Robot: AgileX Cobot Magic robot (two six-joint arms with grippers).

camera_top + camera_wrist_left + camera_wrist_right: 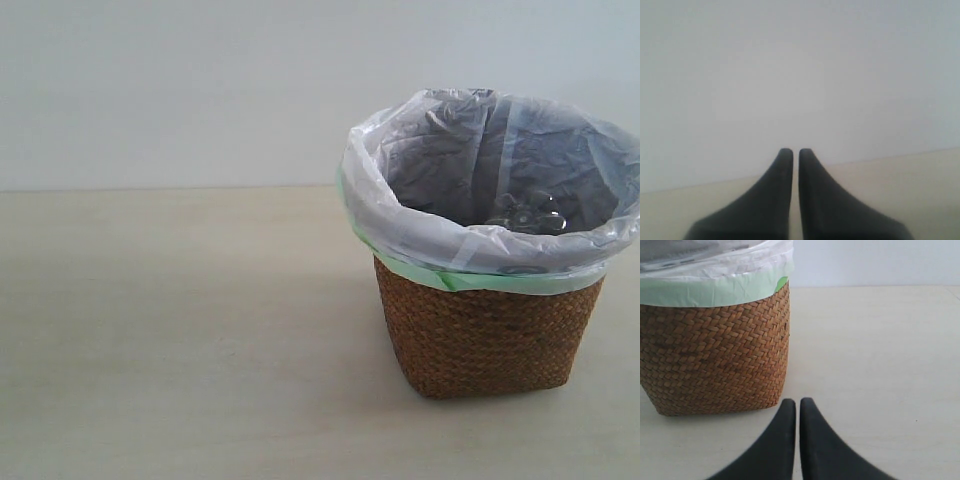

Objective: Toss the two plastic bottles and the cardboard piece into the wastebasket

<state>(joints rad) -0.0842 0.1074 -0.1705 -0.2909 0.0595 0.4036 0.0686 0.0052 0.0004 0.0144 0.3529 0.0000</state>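
Wastebasket (490,340) standing on the tabletop (180,350), right of centre in the exterior view.
Left claw (791,152) and right claw (794,402) are each pressed together and empty; the right claw sits low, near the woven wall.

Looks like a plain lab bench: a pale tabletop (180,340) under the wicker basket (485,340), a blank white wall (180,90) behind it

Matte black, curved, tapering jaws
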